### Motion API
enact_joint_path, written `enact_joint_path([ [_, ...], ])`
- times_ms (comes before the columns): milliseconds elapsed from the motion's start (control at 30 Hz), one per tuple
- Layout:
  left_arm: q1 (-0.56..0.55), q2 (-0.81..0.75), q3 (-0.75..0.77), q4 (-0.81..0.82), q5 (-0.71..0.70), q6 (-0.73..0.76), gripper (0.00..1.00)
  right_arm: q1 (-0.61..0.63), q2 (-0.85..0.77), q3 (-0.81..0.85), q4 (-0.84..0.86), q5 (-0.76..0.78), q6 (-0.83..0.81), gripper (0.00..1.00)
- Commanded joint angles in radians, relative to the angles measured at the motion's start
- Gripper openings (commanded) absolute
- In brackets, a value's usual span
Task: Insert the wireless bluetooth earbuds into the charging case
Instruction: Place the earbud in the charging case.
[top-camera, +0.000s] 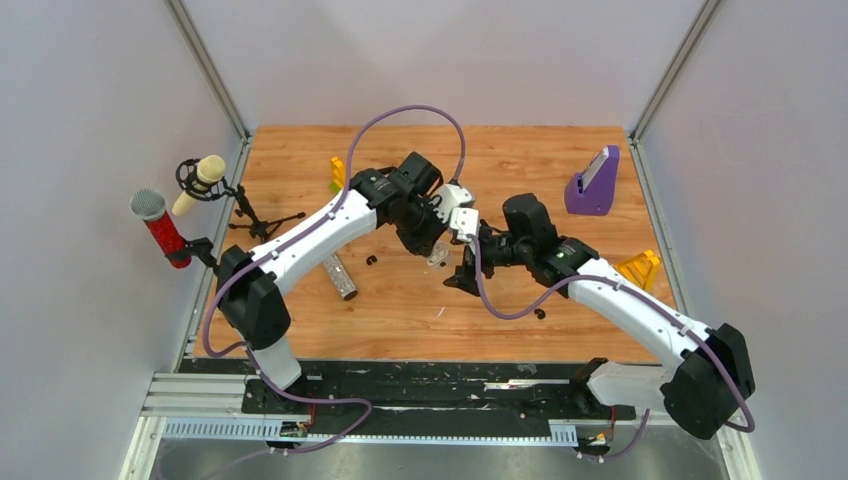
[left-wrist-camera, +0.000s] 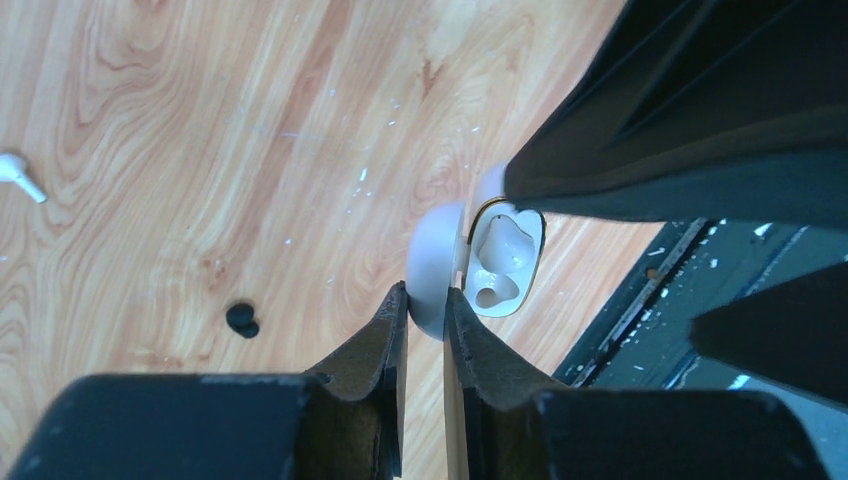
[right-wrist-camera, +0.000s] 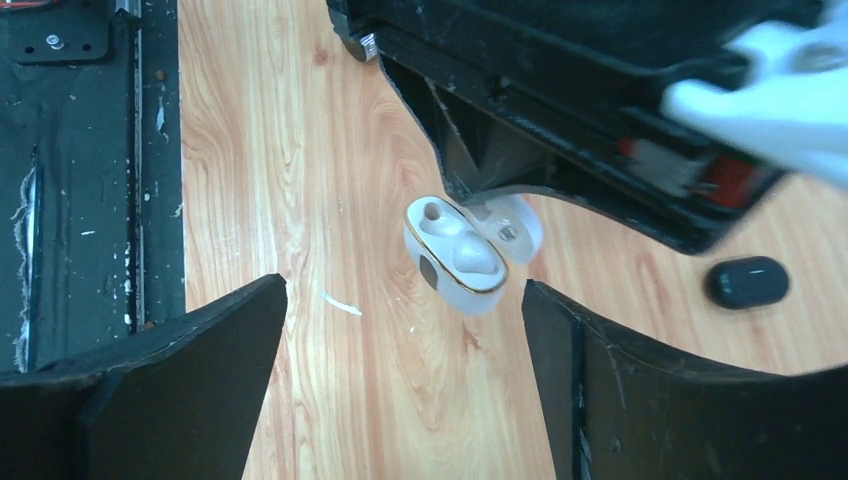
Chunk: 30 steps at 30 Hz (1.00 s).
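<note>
My left gripper (left-wrist-camera: 425, 300) is shut on the lid of an open white charging case (left-wrist-camera: 505, 262) with a gold rim and holds it above the table. One socket is an empty hole; the other holds a white rounded shape that I cannot identify. My right gripper (right-wrist-camera: 400, 300) is open and empty, just in front of the case (right-wrist-camera: 462, 255). In the top view the two grippers (top-camera: 437, 252) (top-camera: 462, 278) meet at mid-table. A white stemmed earbud (left-wrist-camera: 18, 175) and a black earbud (left-wrist-camera: 242, 319) lie on the wood. Two black buds (top-camera: 372, 261) (top-camera: 540, 314) show from above.
A black earbud (right-wrist-camera: 746, 282) lies on the table beyond the white case. A thin white sliver of scrap (right-wrist-camera: 342, 304) lies near. A silver cylinder (top-camera: 340, 276), a purple stand (top-camera: 592, 183), yellow pieces (top-camera: 338, 172) (top-camera: 640, 268) and two microphones (top-camera: 160, 225) stand around the edges.
</note>
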Motion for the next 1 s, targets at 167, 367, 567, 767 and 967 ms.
enact_joint_path([
  [167, -0.019, -0.075, -0.042, 0.034, -0.132, -0.002, 0.17, -0.120, -0.153, 0.079, -0.138, -0.044, -0.125, 1.00],
  [367, -0.021, -0.100, -0.038, 0.029, -0.045, 0.016, 0.17, -0.170, -0.141, 0.045, -0.143, -0.142, -0.125, 0.99],
  [567, -0.024, -0.140, -0.034, 0.018, 0.087, 0.036, 0.18, -0.173, -0.067, 0.040, -0.130, -0.251, -0.107, 0.99],
  [767, -0.040, -0.157, -0.049, 0.014, 0.135, 0.053, 0.18, -0.172, -0.013, 0.071, -0.140, -0.360, -0.077, 1.00],
  [967, -0.071, -0.163, -0.047, 0.008, 0.139, 0.067, 0.18, -0.170, 0.029, 0.088, -0.190, -0.477, -0.076, 0.97],
])
